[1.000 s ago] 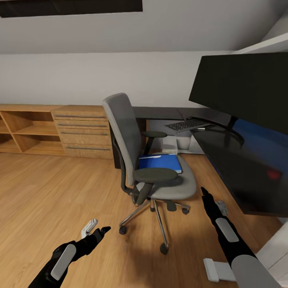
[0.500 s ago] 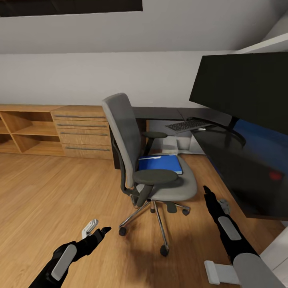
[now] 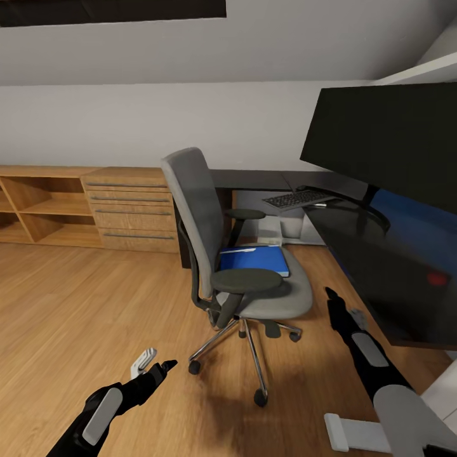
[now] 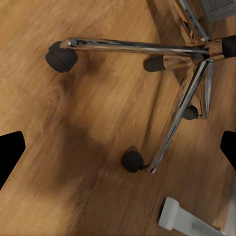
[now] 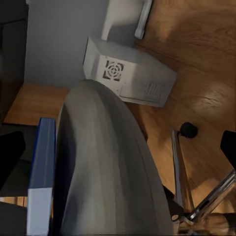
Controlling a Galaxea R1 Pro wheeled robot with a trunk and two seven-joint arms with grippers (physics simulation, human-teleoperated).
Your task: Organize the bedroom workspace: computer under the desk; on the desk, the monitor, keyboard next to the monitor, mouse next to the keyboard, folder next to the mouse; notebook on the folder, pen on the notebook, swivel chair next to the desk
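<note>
The grey swivel chair (image 3: pixel 197 216) stands on the wood floor in front of the black desk (image 3: pixel 374 279), with the blue folder (image 3: pixel 254 259) lying on its seat. The monitor (image 3: pixel 387 139) and the keyboard (image 3: pixel 298 198) are on the desk. The pale computer (image 5: pixel 130 73) sits on the floor under the desk, beyond the chair. My left gripper (image 3: pixel 155 367) hangs open low over the floor, near the chair's chrome base (image 4: pixel 187 64). My right gripper (image 3: pixel 341 308) is open between the seat edge (image 5: pixel 108 162) and the desk front. The mouse, notebook and pen are out of view.
A light-wood shelf and drawer unit (image 3: pixel 127 209) lines the back wall on the left. A white desk foot (image 3: pixel 349 431) lies on the floor by my right arm. Open wood floor spreads to the chair's left.
My right arm has reached a little forward and up, along the desk front beside the seat. The left arm and the chair have hardly moved.
</note>
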